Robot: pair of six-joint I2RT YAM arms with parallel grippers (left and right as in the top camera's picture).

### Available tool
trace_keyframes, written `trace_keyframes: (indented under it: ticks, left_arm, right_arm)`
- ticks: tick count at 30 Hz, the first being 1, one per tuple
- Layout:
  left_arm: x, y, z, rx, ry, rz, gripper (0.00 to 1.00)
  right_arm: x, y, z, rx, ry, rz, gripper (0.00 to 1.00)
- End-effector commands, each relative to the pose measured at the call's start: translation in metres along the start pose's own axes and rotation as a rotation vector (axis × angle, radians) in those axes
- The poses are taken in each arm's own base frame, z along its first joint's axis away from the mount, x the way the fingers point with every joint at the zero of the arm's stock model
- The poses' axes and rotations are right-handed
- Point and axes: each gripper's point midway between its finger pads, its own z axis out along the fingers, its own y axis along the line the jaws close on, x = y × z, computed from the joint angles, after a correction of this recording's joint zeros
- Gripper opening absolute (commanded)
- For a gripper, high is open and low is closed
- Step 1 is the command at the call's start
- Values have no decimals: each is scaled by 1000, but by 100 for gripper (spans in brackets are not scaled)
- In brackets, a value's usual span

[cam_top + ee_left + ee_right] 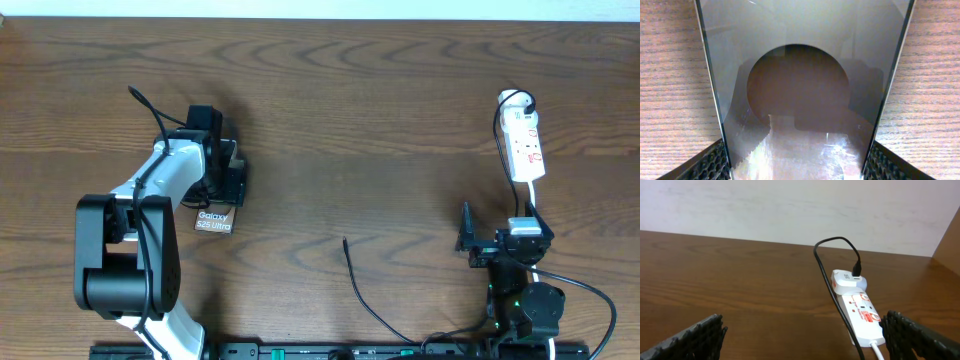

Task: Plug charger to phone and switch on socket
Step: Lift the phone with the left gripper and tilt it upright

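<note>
On the left half of the brown wood-grain worktop [350, 120]: one flat, glossy brownish rectangular phone [214, 221], lying flat. Its long axis runs from far edge to near edge with a slight tilt, and the end with the white "Galaxy S25 Ultra" lettering points toward the near edge. The rest is covered from above by the white-and-black left arm.

Left gripper [799, 165]: partly open, its ribbed black pads [710, 164] set against the phone's two long edges, holding the slab across its width.

Centre, near edge: one long thin black charger cable [360, 290]. Its small plug tip points toward the far edge and lies free, well apart from the phone. The cable curves back toward the near edge.

Right half: one small white elongated power strip with red marks [525, 145]. Its long axis also runs far to near. A white adapter [847, 282] with a black lead is seated at the far end.

Right gripper [805, 337]: spread fully wide and holding nothing, near the strip's near end.

Open room: bare wood lies between phone and strip, and along the far edge.
</note>
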Motion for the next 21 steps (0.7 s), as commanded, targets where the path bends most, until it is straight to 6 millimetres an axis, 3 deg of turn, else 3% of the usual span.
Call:
trace_keyframes:
  ticks: [1, 9, 21]
  left_arm:
    - [15, -8, 11, 35, 56, 14, 8]
    - [-9, -7, -20, 31, -43, 16, 7]
    - [-28, -7, -102, 23, -296, -4, 7]
  right_arm:
    - [0, 5, 0, -22, -2, -12, 99]
    - [0, 5, 0, -22, -2, -12, 99]
    - [0, 5, 0, -22, -2, -12, 99]
